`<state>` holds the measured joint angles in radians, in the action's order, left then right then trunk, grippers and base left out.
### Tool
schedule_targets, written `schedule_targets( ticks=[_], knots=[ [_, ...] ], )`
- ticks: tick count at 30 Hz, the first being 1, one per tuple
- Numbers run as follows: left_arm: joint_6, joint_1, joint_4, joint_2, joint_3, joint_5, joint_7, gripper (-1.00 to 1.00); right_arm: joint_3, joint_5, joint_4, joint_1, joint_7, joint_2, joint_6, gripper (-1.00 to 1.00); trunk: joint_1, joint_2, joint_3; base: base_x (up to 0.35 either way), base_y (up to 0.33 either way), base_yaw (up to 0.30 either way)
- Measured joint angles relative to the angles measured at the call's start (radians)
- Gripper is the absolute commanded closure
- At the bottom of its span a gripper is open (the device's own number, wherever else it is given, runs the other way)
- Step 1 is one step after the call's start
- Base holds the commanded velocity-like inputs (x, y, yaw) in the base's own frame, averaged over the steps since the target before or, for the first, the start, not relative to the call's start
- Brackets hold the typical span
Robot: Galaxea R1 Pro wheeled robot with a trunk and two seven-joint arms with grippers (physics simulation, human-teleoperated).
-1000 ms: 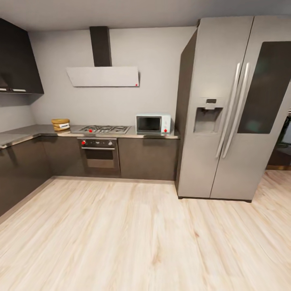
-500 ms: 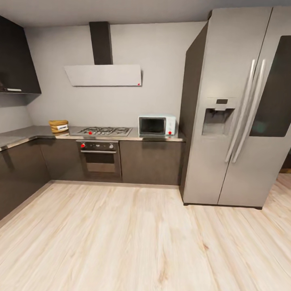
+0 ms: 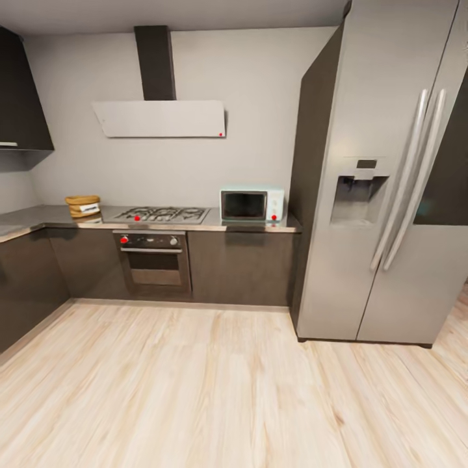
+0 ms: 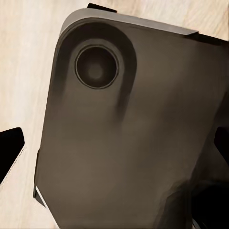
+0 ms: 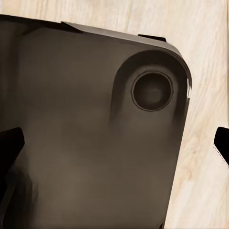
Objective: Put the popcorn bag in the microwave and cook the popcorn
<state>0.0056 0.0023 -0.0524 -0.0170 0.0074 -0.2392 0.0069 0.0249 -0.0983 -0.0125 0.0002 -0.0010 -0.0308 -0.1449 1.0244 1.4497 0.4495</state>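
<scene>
The tan-brown popcorn bag (image 3: pixel 82 206) stands on the grey countertop (image 3: pixel 211 225) at its far left, near the corner. On the same countertop's right end, beside the fridge, sits the pale blue-white microwave (image 3: pixel 251 206) with its dark door closed. Popcorn kernels are too far off to make out. In the left wrist view my left gripper (image 4: pixel 114 148) hangs open over a dark body part, its dark fingertips (image 4: pixel 9 150) at the frame's edges. My right gripper (image 5: pixel 114 143) is open the same way, with nothing between its fingertips (image 5: pixel 9 145).
A tall steel fridge (image 3: pixel 383 182) fills the right side. A gas hob (image 3: pixel 162 213) and built-in oven (image 3: pixel 155 260) lie between bag and microwave, under a range hood (image 3: pixel 159 118). Dark cabinets (image 3: pixel 19 279) run along the left. Pale wood floor (image 3: pixel 195 390) stretches ahead.
The whole head view has shifted: the camera has come closer to the counter and fridge, which look larger. Bag and microwave have not moved on the countertop.
</scene>
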Motion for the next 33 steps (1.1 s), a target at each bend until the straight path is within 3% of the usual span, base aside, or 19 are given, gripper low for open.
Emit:
schedule_targets(
  ticks=[11,33],
  knots=[
    [0.0,0.0,0.0,0.0,0.0,0.0,0.0,-1.0,0.0,0.0,0.0,0.0,0.0,0.0,0.0,-1.0,0.0,0.0,0.0,0.323,0.007,-0.039],
    [0.0,0.0,0.0,0.0,0.0,0.001,0.0,-1.0,0.0,0.0,0.0,0.0,0.003,0.0,-0.001,-1.0,0.0,0.0,0.0,0.323,0.099,-0.021]
  ],
)
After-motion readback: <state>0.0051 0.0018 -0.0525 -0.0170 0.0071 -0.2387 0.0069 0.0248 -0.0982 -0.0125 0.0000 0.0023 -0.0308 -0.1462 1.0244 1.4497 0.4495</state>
